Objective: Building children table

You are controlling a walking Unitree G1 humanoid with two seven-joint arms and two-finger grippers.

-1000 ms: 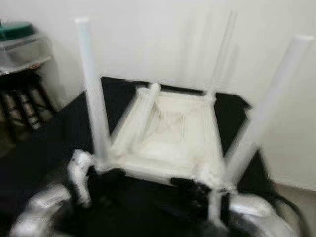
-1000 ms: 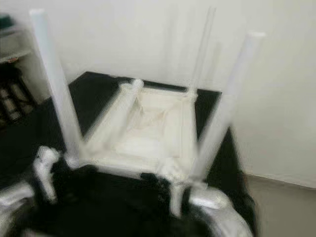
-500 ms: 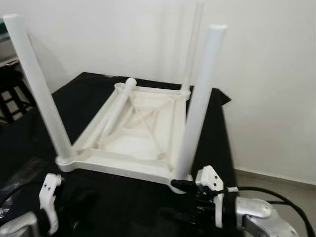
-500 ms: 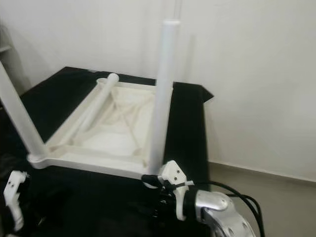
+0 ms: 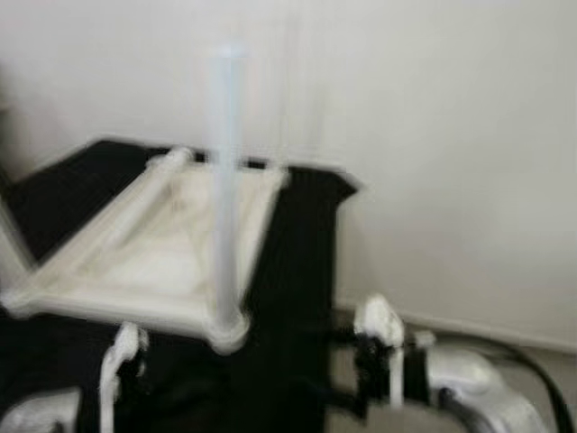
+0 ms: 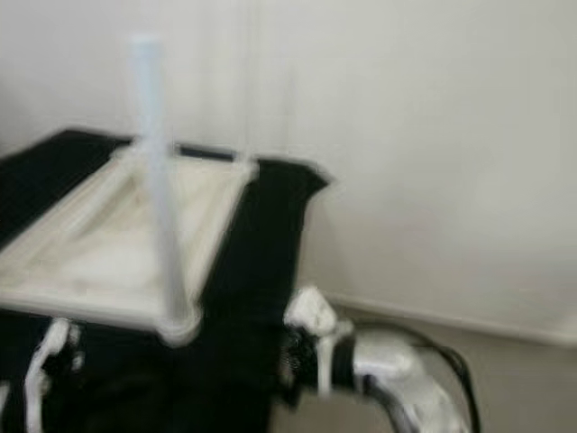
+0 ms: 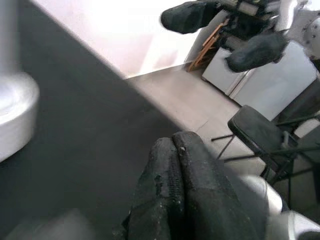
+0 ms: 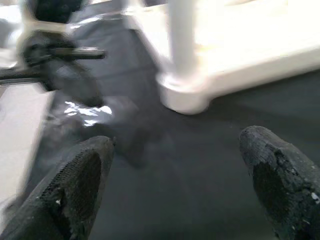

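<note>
We see the white children's table [image 5: 153, 244] upside down on the black-covered counter [image 5: 288, 271], legs up | left hand [image 7: 185, 195] pinched shut, empty | right hand [image 8: 175, 185] spread wide near a leg [image 8: 182, 45].

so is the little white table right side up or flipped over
Flipped over. The white table lies top-down on the black cloth, and its near corner leg points straight up.

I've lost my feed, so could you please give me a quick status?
Left gripper shut, empty. Right gripper open, facing the upturned table's near corner leg. Nothing in the way.
</note>
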